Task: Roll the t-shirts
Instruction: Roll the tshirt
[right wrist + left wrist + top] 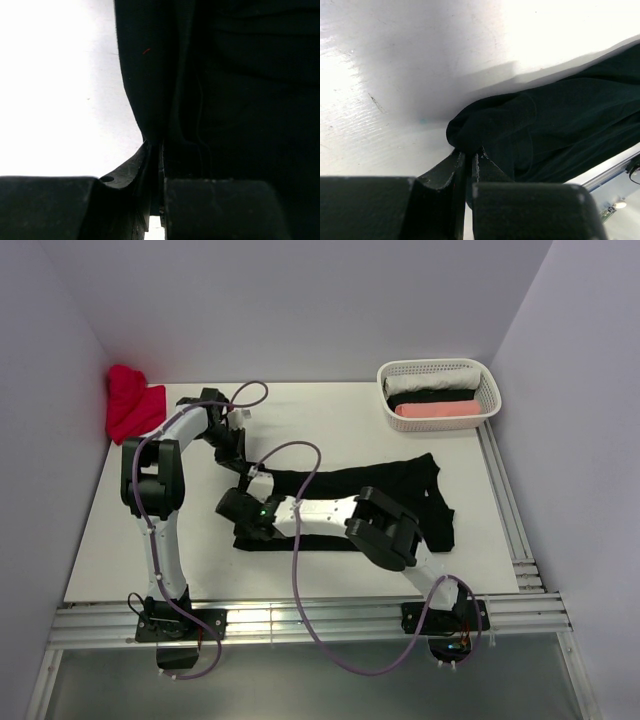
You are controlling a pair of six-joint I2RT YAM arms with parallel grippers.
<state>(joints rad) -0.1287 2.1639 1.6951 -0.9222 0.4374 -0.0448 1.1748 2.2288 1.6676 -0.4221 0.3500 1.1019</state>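
Top external, left to right: red t-shirt [130, 405] bunched in the far left corner, not yet rolled. Left gripper [468, 157] pressed shut on the far corner of the black t-shirt [400, 480] at its left end; right gripper [159, 150] pinches the near corner of that end – both wrist views show cloth between the fingers. Judged: both hold one edge so it turns over evenly to start the roll. Shirt lies flat, a long band mid-table. White basket [487, 390], far right – holds white, black and pink rolls
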